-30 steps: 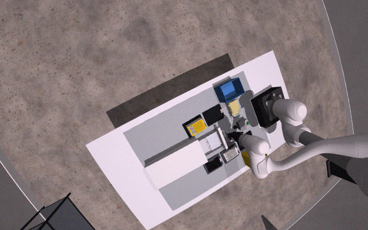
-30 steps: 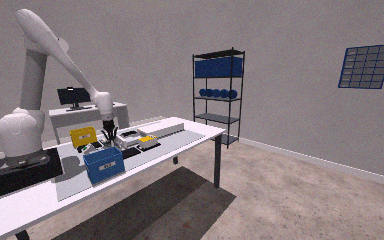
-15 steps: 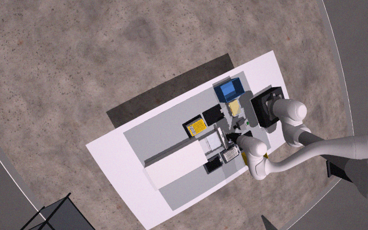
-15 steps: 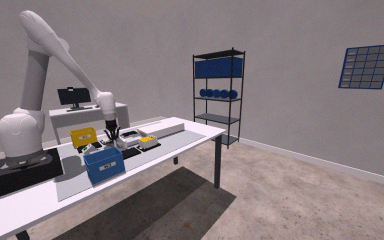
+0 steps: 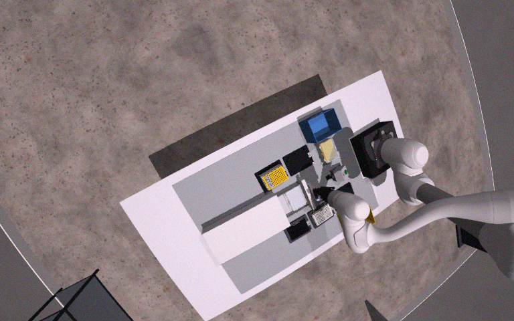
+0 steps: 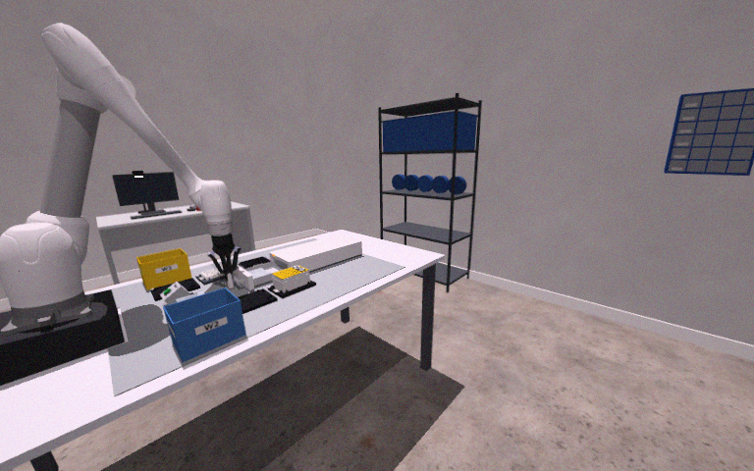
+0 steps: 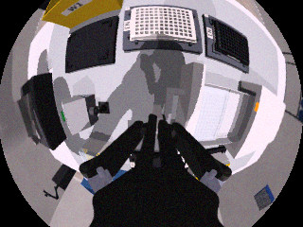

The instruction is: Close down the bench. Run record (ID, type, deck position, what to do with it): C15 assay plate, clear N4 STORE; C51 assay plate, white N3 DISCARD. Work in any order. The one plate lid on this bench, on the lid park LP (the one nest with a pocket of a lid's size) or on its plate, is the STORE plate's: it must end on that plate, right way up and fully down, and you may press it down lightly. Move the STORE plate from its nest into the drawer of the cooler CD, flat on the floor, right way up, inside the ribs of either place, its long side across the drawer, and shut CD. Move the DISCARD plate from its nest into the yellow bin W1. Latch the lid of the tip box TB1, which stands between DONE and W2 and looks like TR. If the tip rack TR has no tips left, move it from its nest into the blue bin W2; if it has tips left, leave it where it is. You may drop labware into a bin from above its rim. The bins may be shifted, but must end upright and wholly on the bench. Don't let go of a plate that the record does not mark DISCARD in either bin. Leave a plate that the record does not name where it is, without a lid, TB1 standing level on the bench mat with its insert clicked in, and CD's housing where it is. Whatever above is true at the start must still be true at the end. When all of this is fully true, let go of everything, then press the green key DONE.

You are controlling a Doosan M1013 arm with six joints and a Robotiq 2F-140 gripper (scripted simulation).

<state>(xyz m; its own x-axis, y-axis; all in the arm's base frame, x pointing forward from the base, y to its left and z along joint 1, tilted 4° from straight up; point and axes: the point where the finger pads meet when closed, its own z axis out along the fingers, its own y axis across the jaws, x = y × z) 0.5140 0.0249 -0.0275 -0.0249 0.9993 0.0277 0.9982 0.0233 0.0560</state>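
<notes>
My gripper (image 5: 318, 190) is shut and empty. It hangs low over the mat, just in front of the open drawer of the white cooler CD (image 5: 246, 229). In the wrist view the closed fingertips (image 7: 155, 124) point down at the mat. A pale plate (image 5: 294, 199) lies flat in the drawer and also shows in the wrist view (image 7: 215, 110). The white assay plate (image 5: 322, 214) sits in its nest beside my wrist and shows in the wrist view (image 7: 161, 23). The tip rack TR (image 5: 274, 176) shows yellow tips.
The blue bin W2 (image 5: 320, 124) stands at the bench's far end, with tip box TB1 (image 5: 327, 150) and the green key DONE (image 5: 345, 172) beside it. An empty black nest and a nest with a black plate flank the drawer. My arm hides most of W1 from above.
</notes>
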